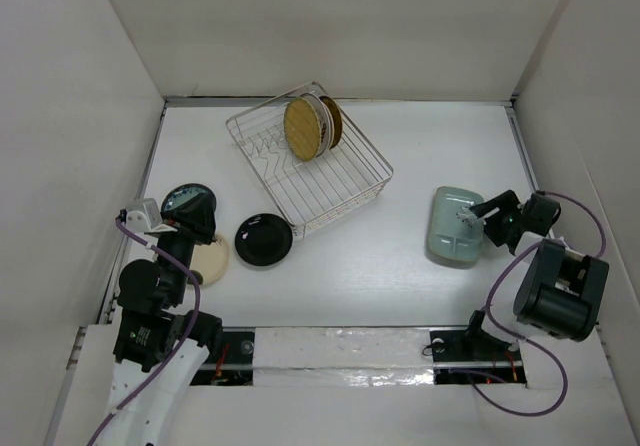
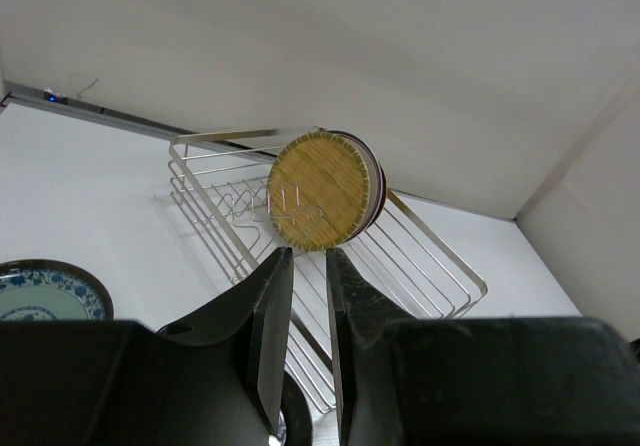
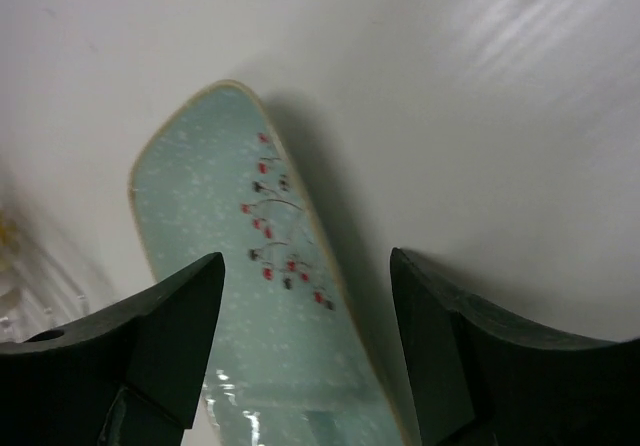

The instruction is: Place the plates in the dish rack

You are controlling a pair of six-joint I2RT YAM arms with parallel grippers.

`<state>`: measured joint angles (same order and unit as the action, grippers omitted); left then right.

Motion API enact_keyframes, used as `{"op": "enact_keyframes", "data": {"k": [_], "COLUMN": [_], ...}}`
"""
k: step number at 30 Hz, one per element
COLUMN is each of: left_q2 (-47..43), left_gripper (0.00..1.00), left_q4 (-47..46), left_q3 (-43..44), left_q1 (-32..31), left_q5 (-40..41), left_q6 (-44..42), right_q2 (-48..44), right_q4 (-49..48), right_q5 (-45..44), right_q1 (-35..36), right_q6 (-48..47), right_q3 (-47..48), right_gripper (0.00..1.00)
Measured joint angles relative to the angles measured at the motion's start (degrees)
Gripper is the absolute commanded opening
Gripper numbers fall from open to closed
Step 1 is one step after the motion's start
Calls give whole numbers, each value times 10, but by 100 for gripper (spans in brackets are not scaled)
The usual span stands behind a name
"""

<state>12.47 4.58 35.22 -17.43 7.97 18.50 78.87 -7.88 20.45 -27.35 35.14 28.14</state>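
Observation:
The silver wire dish rack [image 1: 345, 181] stands at the middle back, holding a tan round plate [image 1: 303, 128] and a brown plate [image 1: 331, 120] on edge; the left wrist view shows the rack [image 2: 430, 256] and the tan plate [image 2: 320, 191]. A black plate [image 1: 264, 239], a cream plate [image 1: 212, 261] and a teal patterned plate [image 1: 186, 199] lie at the left. My left gripper [image 1: 205, 228] [image 2: 308, 251] is empty, its jaws almost together. My right gripper [image 1: 472, 218] [image 3: 305, 266] is open, straddling the right rim of the pale green rectangular plate [image 1: 452, 226] [image 3: 215, 216].
White walls enclose the table on the left, back and right. The left arm hides part of the cream plate. The teal plate [image 2: 45, 291] lies at the lower left of the left wrist view. The black plate's edge [image 2: 295, 411] shows below the left fingers.

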Motion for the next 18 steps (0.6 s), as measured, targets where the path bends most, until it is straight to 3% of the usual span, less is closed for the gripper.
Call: {"op": "enact_keyframes", "data": {"k": [1,5,7,8,10,11,18], "left_q2": [0,0,0,1,1,1,3], "left_gripper": [18,18,18,18,18,18,18], "left_q4": [0,0,0,0,0,0,0], "left_q3": [0,0,0,0,0,0,0], "left_q1": [0,0,0,0,0,0,-1], "left_q5": [0,0,0,0,0,0,0], "left_q6": [0,0,0,0,0,0,0], "right_q2": [15,78,101,106,109,108,60], "right_q4": [-18,-88,-109,-113,-118,-119,-115], "right_q5": [15,65,84,94,103,108,74], "right_q1": [1,17,20,21,25,26,48], "right_q6": [3,13,24,26,23,19,6], "right_q3": [2,6,3,2,-1,-3,-29], "right_gripper": [70,37,34,27,13,1,0]}}
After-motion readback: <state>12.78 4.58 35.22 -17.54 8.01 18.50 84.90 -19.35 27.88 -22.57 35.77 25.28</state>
